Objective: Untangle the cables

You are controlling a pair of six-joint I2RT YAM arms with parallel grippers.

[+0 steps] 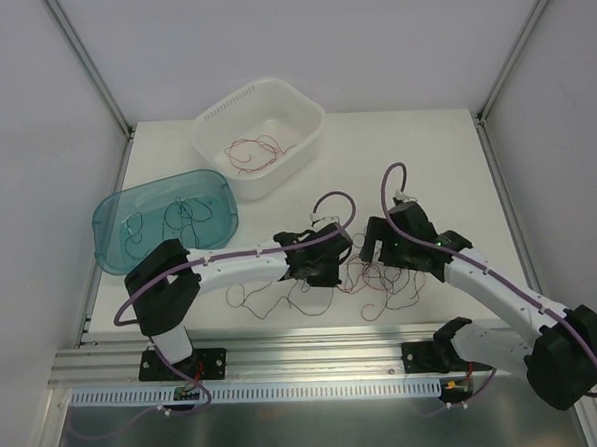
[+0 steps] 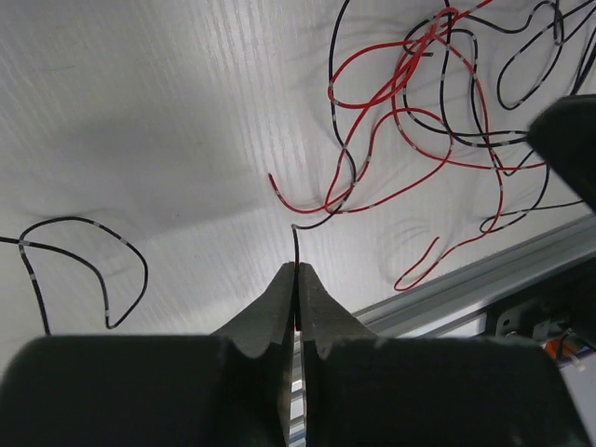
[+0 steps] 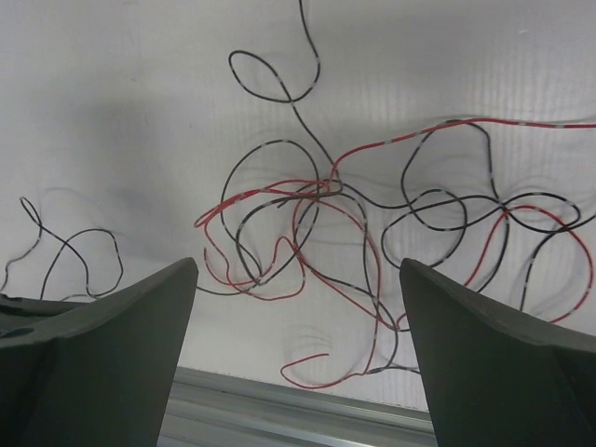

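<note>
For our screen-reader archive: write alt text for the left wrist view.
The left claw is shut partway along a black cable, which leads toward a tangle of red and black cables on the white table. More of the black cable lies at left.

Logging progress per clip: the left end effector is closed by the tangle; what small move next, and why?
Probably draw the left end effector slowly away from the tangle: it looks shut partway along a black wire that leads into that tangle, while the right end effector hangs open over it.
</note>
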